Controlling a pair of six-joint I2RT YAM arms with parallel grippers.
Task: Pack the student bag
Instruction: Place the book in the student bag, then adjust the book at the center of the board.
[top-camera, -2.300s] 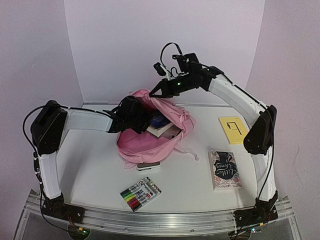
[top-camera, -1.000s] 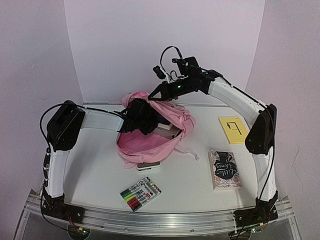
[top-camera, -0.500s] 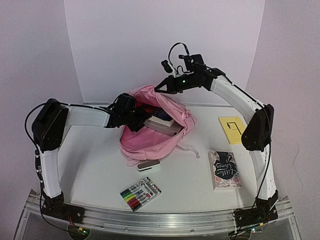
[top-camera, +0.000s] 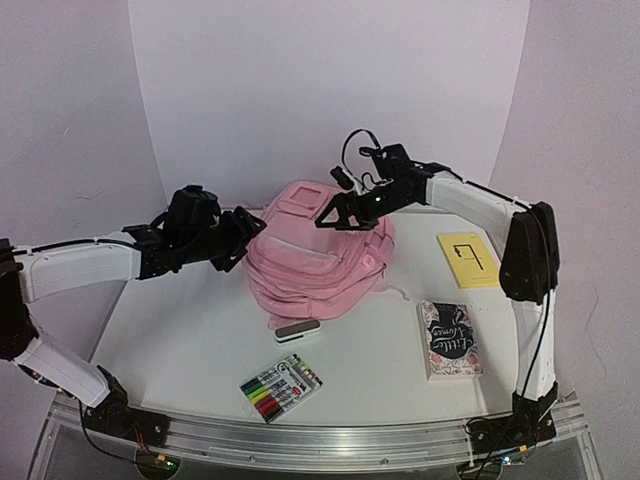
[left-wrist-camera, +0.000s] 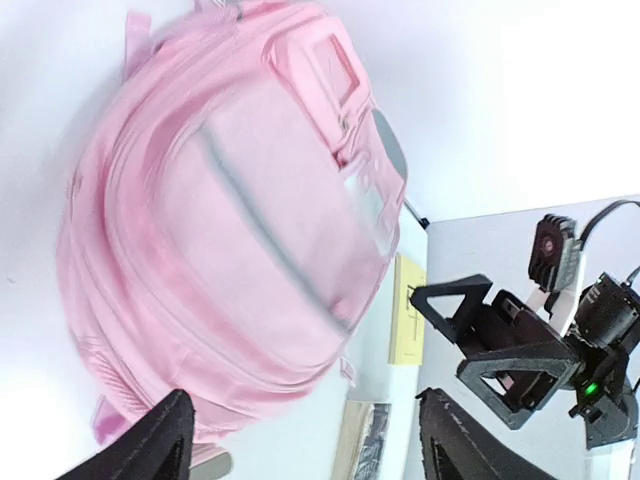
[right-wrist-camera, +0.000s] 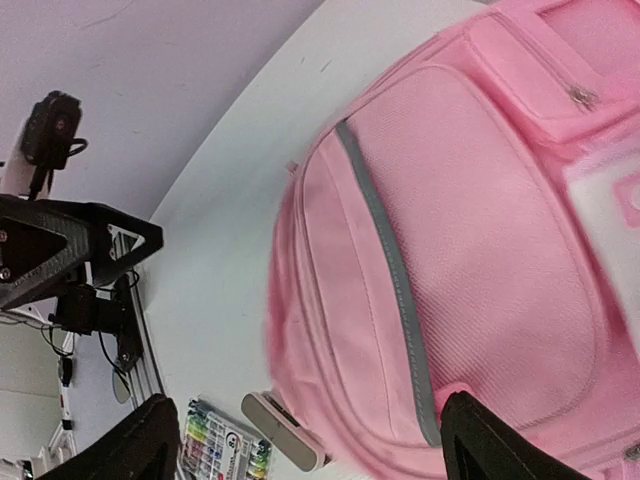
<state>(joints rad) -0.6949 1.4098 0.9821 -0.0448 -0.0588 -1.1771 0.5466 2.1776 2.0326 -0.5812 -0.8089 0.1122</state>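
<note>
Student bag between hands, now closed

A clear flat pack of coloured markers is being carried by the white counter near its front edge, with a small white oblong case lying just behind it. A dark patterned paperback book is being shown to the right, and a yellow rectangular notepad beyond it.
</note>
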